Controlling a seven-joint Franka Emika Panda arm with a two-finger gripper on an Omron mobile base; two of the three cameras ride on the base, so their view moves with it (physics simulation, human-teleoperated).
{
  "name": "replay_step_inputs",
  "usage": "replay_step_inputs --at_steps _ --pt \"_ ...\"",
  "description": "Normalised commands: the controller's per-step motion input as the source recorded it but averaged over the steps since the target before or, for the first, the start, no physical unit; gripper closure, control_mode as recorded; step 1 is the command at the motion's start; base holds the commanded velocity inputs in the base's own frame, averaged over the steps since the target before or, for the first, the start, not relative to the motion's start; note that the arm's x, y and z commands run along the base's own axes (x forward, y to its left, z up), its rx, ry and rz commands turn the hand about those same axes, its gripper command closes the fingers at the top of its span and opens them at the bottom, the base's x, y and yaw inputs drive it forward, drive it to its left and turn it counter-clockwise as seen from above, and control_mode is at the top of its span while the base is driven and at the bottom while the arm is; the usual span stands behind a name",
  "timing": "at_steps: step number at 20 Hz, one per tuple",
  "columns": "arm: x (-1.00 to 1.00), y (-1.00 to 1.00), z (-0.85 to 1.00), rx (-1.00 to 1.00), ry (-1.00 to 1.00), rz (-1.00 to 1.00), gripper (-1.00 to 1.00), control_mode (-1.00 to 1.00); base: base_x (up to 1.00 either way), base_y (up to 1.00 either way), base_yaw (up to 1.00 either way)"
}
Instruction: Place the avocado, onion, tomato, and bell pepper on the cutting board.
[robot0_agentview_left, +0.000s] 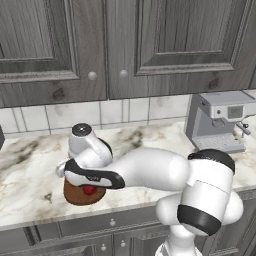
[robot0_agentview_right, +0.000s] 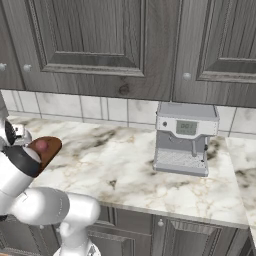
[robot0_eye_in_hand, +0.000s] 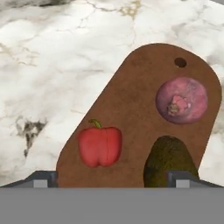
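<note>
One cutting board (robot0_eye_in_hand: 131, 113) carries one bell pepper (robot0_eye_in_hand: 100, 146), one onion (robot0_eye_in_hand: 181, 100) and one avocado (robot0_eye_in_hand: 168, 161); one coffee machine (robot0_agentview_right: 184, 138) stands on the table (robot0_agentview_right: 125, 170).

No lettering, brand, number or sign can be read anywhere in this kitchen. The small display panel (robot0_agentview_right: 186, 128) on the front of the grey coffee machine (robot0_agentview_right: 183, 139), which stands on the marble counter (robot0_agentview_right: 125, 170) to the right of the cutting board (robot0_eye_in_hand: 135, 109), shows blurred dark digit-like marks on a greenish patch, none clearly legible. The cutting board itself carries no markings.
</note>
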Motion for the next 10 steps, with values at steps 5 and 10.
replay_step_inputs --at_steps 5,10 --pt "-0.02 0.0 0.99 0.0 -0.02 0.0 -1.0 -1.0 0.0 0.0 0.0" --pt "-0.52 0.0 0.75 0.0 -0.13 0.0 -1.0 -1.0 0.0 0.0 0.0"
